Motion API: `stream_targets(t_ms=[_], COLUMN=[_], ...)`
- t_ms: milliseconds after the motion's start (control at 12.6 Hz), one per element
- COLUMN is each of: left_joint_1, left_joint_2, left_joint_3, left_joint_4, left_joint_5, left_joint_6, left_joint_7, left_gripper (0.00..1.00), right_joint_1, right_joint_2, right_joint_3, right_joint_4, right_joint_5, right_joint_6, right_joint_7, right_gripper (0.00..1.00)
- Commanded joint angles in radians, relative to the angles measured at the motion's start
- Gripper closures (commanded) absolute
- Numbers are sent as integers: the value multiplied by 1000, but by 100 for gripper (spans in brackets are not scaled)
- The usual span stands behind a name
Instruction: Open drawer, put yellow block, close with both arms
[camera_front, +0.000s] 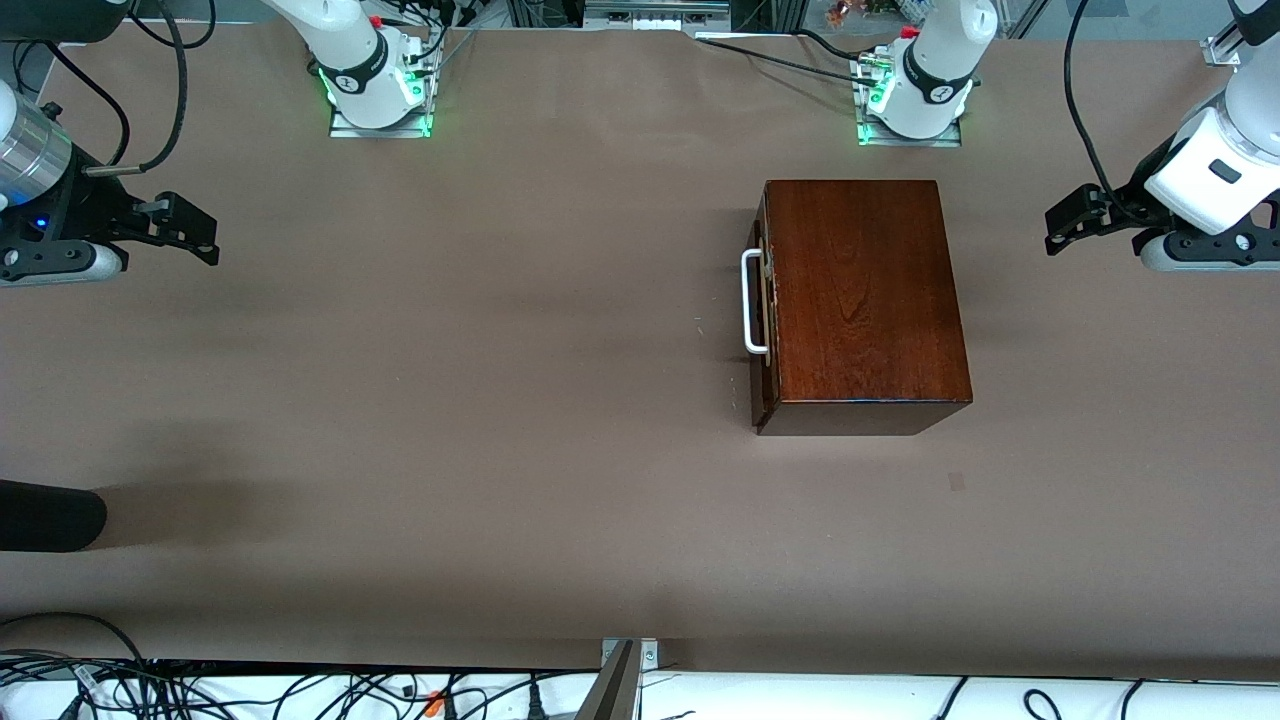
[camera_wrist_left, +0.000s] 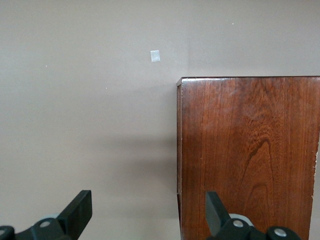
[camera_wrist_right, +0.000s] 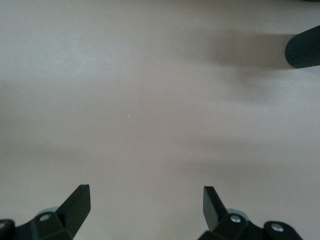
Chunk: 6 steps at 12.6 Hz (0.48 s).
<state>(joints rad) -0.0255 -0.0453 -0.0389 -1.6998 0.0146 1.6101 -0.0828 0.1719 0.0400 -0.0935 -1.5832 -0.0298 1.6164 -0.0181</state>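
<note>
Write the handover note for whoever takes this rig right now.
Left gripper: jaws open, empty, waiting at the left arm's end of the table, beside the glossy mahogany-coloured wooden box.
Right gripper: jaws open, empty, waiting at the right arm's end.
Drawer with white U-shaped bar handle: shut, facing the right arm's end.
Yellow block: not in view.
Done: nothing. Left: open drawer, load block, close.

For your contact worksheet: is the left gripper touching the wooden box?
Apart. Front view shows bare table between the left gripper and the wooden box.
</note>
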Motion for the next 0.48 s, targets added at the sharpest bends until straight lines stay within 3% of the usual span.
stream_targets(t_ms=[0, 398], left_joint_1=[-10, -10], left_joint_2=[10, 33], left_joint_3=[5, 4], left_joint_4=[32, 58], left_joint_5=[-13, -10], left_joint_6=[-15, -38], left_joint_7=[-12, -8], left_gripper=[0, 0], right_joint_1=[3, 3], right_joint_2=[3, 3], right_joint_3=[-5, -5], right_joint_4=[11, 11], right_joint_5=[16, 16], right_joint_6=[-6, -4], right_joint_7=[7, 7], right_gripper=[0, 0])
